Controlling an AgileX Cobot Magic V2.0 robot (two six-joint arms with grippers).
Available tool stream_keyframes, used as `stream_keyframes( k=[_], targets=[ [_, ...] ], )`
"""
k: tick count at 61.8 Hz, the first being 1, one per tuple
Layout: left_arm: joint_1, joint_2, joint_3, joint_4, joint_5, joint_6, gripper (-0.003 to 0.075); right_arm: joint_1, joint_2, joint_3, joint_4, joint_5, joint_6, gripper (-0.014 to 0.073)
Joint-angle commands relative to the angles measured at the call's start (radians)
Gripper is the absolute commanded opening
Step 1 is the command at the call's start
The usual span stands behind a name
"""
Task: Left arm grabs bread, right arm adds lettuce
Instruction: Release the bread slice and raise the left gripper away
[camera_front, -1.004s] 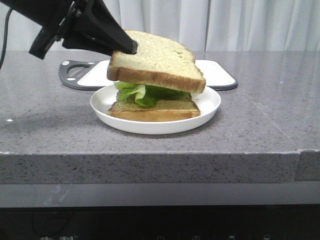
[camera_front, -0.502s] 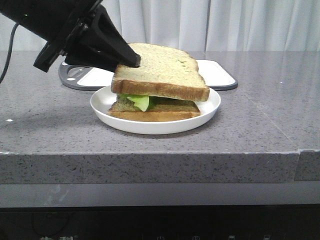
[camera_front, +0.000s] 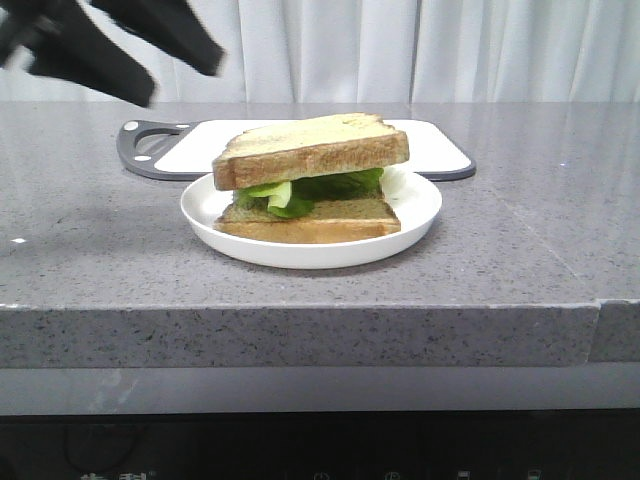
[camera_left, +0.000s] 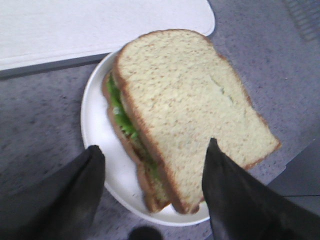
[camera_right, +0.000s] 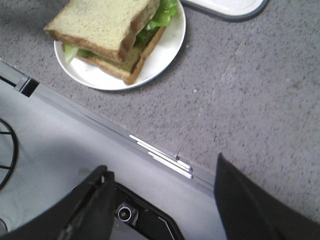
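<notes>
Now white plate (camera_front: 420, 215) holds bread (camera_front: 315, 150) atop lettuce (camera_front: 300, 190) — both pincers spread, empty.

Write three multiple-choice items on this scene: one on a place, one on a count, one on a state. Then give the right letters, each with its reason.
1. Where does the lettuce lie?
A. on the cutting board
B. between two bread slices on the white plate
C. on the bare counter

2. How many bread slices are stacked on the plate?
A. one
B. two
C. four

3. What is the state of the left gripper?
A. open, holding nothing
B. shut on the bread
C. shut on the lettuce

Key: 1 B, green leaves show between the top bread and the lower slice. 2 B, the front view shows two crusts. 3 A, its fingers stand apart in the left wrist view, above the sandwich.
</notes>
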Motion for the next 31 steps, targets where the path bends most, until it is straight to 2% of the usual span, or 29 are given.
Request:
stream_keyframes(
  k=[1,7,20,31],
  targets=[
    [0.017,-0.121,-0.034,0.138,0.028,-0.110,0.0429,-0.006,-0.032,-0.030,0.019,-0.008,0.020,0.0458],
    [0.019,-0.210,-0.034,0.304,0.070,-0.234,0.0429,-0.006,-0.066,-0.030,-0.013,-0.008,0.067,0.0458],
    [0.019,-0.458,0.013,0.600,0.133,-0.440,0.0420,-0.006,-0.132,-0.028,-0.185,0.007,0.259,0.0458],
    [0.019,-0.669,0.132,0.771,0.133,-0.549,0.0420,-0.006,-0.204,-0.028,-0.224,0.006,0.297,0.0458]
  ],
)
